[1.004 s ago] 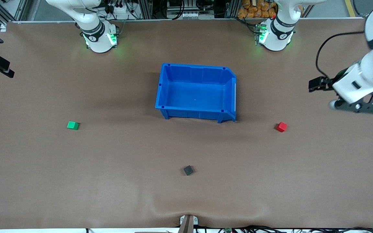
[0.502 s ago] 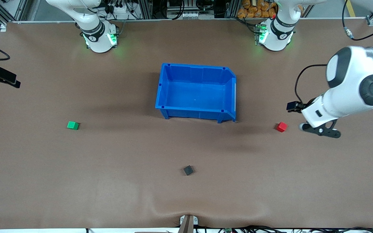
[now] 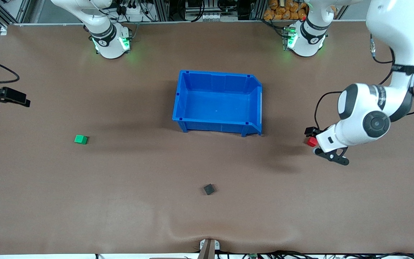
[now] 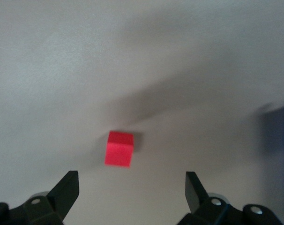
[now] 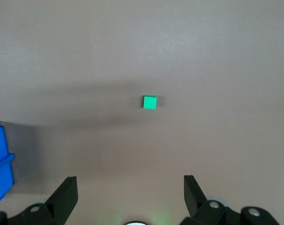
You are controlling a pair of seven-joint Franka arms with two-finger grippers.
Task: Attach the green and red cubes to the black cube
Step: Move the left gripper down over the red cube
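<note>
Brown table: one tall obstacle, the blue bin, mid-table between the two arm bases. Green cube lies toward the right arm's end with bare surface all around it; open approach from above. Black cube sits nearer the front camera than the bin, well apart from it, bare mat on every side. Red cube lies toward the left arm's end, clear of the bin, with the left gripper spread wide over it, nothing between.

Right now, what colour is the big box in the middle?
The box is bright blue; the front view shows it best.
</note>
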